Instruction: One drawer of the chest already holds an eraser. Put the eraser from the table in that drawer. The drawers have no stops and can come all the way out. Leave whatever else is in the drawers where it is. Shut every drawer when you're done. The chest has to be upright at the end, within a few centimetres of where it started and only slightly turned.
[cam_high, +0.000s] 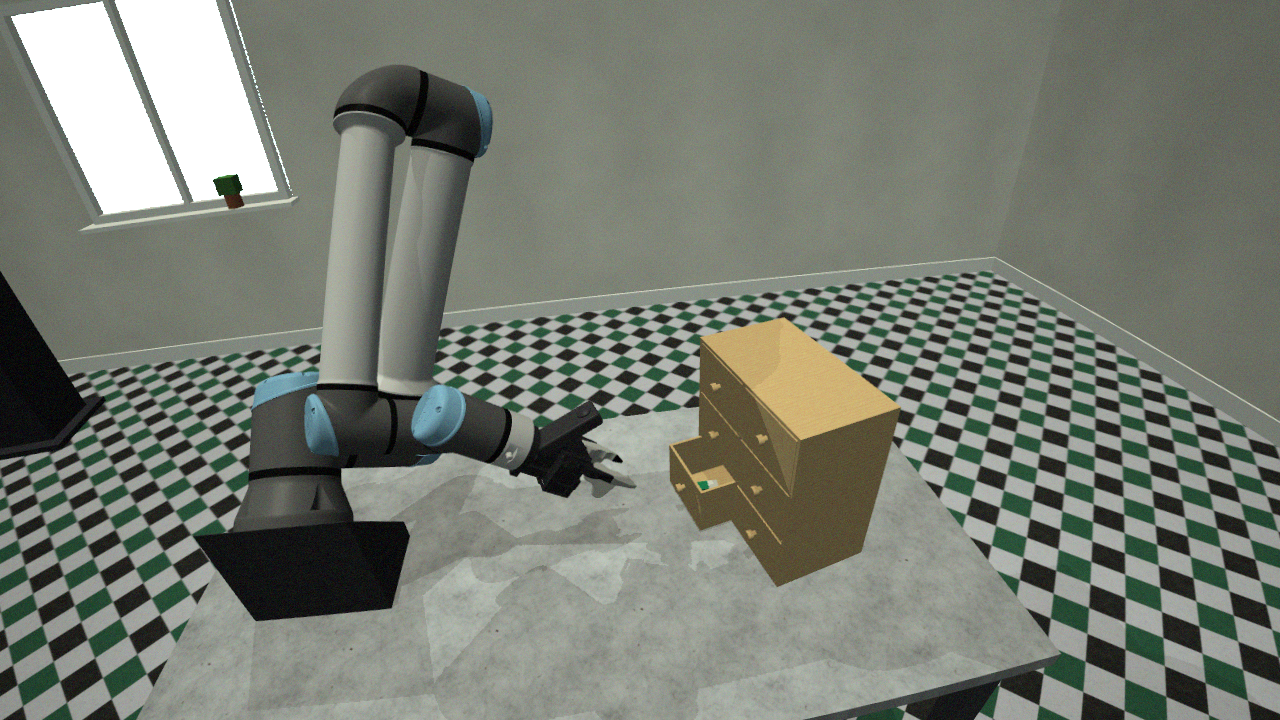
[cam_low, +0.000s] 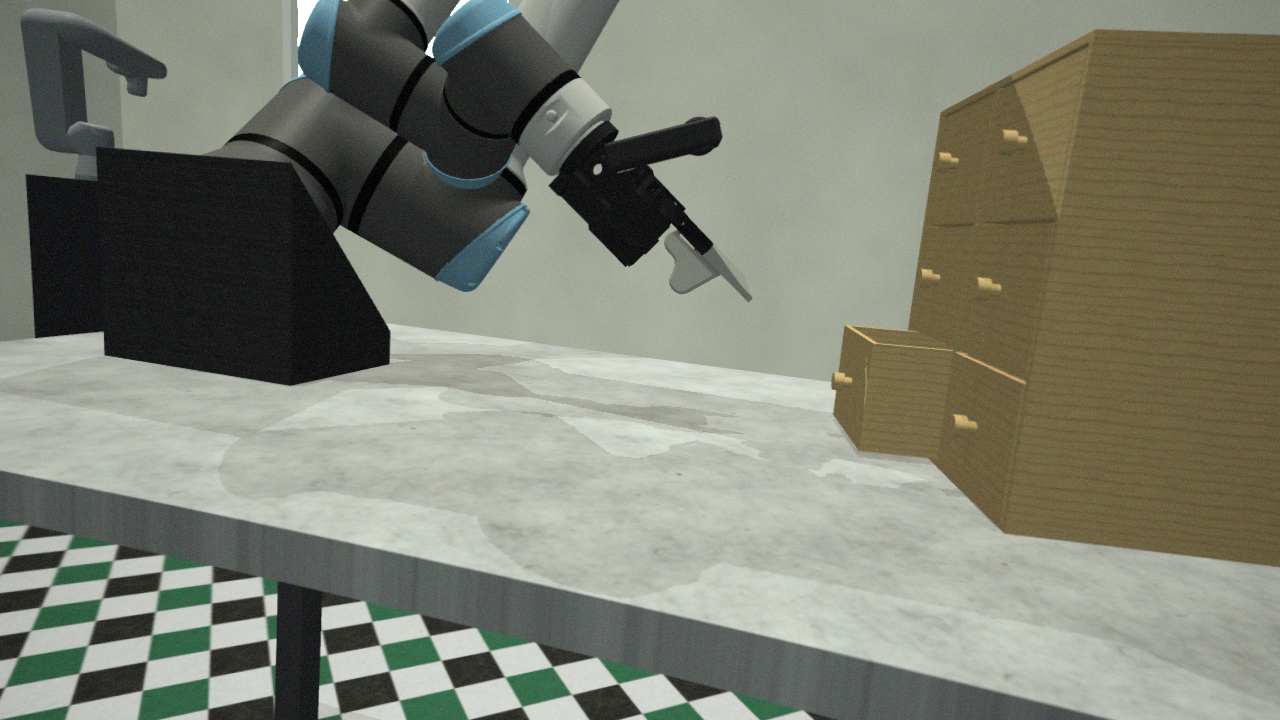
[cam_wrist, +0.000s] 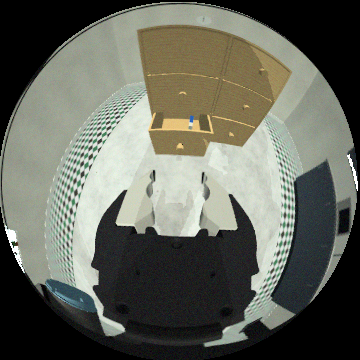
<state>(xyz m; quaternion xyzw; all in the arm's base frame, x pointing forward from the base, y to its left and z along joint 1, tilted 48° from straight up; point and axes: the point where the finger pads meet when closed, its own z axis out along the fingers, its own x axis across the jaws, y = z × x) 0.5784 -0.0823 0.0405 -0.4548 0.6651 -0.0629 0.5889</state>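
Note:
The wooden chest (cam_high: 836, 483) (cam_low: 1154, 295) (cam_wrist: 182, 55) stands upright. Its bottom drawer on the side away from the exterior camera (cam_high: 716, 512) (cam_low: 904, 398) (cam_wrist: 165, 143) is pulled out; the other drawers look shut. A green-and-white eraser (cam_high: 705, 486) lies inside it in the top view. The wrist view shows a blue-and-white eraser (cam_wrist: 191, 121) in the same drawer. No eraser shows on the table. My gripper (cam_high: 626, 472) (cam_low: 749, 296) (cam_wrist: 178, 171) is partly open and empty, tilted down toward the drawer front, apart from its knob (cam_high: 680, 486) (cam_low: 840, 381) (cam_wrist: 180, 146).
The table (cam_high: 572, 662) (cam_low: 581, 537) bears the chest and the arm's black base (cam_high: 313, 573) (cam_low: 196, 268). The shut bottom drawer's knob (cam_high: 750, 533) (cam_low: 964, 422) (cam_wrist: 231, 134) sticks out beside the open drawer. More knobs stick out above.

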